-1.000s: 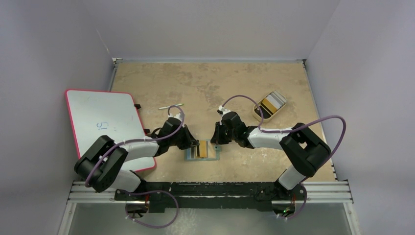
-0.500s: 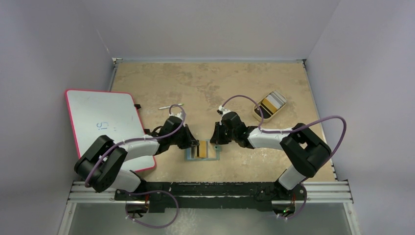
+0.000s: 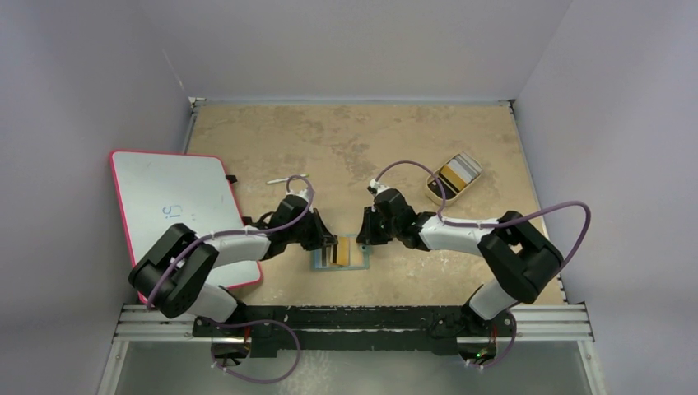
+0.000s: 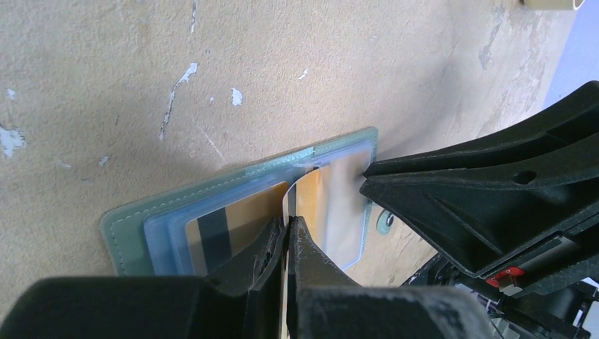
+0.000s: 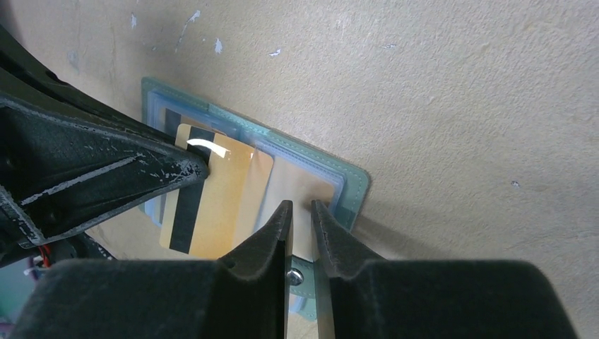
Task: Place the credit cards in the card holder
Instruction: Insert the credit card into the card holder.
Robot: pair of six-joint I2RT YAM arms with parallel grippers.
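The grey-green card holder point(image 3: 359, 265) lies open on the table between both grippers; it also shows in the left wrist view point(image 4: 127, 219) and the right wrist view point(image 5: 353, 187). My left gripper point(image 3: 330, 244) point(image 4: 288, 224) is shut on a yellow-orange credit card point(image 4: 309, 205) point(image 5: 222, 198) with a black stripe and holds it on edge over the wallet's middle. Another striped card point(image 4: 212, 233) sits in the left pale blue pocket. My right gripper point(image 3: 362, 239) point(image 5: 300, 208) is all but shut, empty, tips down on the right clear pocket near the snap button point(image 5: 293, 275).
A tan rounded tray point(image 3: 431, 191) holding more cards stands at the back right. A pink-framed whiteboard point(image 3: 173, 206) lies at the left under the left arm. A small white stick point(image 3: 286, 178) lies behind the left gripper.
My left gripper has edged slightly right over the wallet with the card. The right arm's elbow has shifted a little; its gripper stays on the wallet.
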